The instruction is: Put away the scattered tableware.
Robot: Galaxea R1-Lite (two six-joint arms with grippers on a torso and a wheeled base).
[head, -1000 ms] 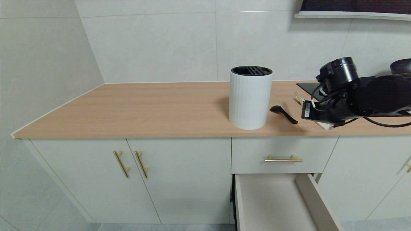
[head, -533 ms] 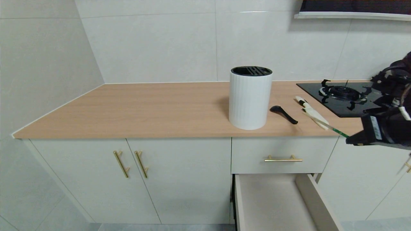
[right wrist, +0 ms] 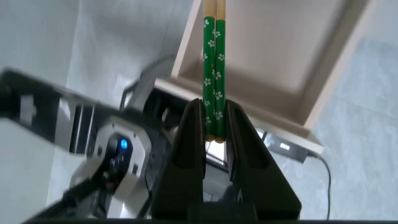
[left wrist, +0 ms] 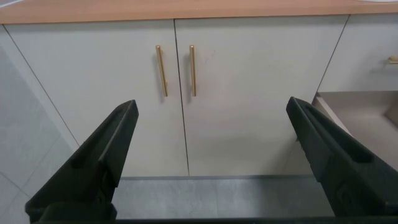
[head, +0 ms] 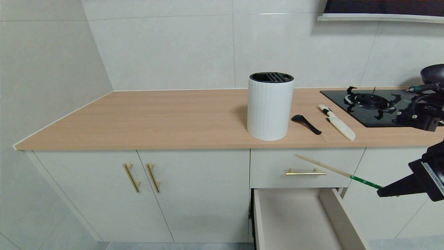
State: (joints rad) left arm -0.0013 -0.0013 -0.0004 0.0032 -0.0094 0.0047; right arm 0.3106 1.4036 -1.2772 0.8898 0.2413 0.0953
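Note:
A pair of wooden chopsticks (head: 326,167) with green patterned ends (right wrist: 214,56) is clamped in my right gripper (head: 383,189), which is shut on them (right wrist: 214,134). The gripper hangs in front of the counter's edge, to the right of the open drawer (head: 333,211), with the chopstick tips pointing up-left across the drawer front above. In the right wrist view the sticks reach over the drawer's pale bare inside (right wrist: 280,37). On the countertop lie a black spoon (head: 306,123) and a white-bladed knife (head: 337,122). My left gripper (left wrist: 211,106) is open, facing the cabinet doors.
A tall white ribbed knife block (head: 270,106) stands on the wooden counter (head: 156,118), left of the spoon. A black gas hob (head: 371,104) sits at the right with a dark pan (head: 433,73) behind it. Cabinet doors with gold handles (left wrist: 177,68) lie below.
My right arm has pulled back off the counter toward me, carrying the chopsticks from beside the knife to in front of the drawer fronts. The hob and knife now show.

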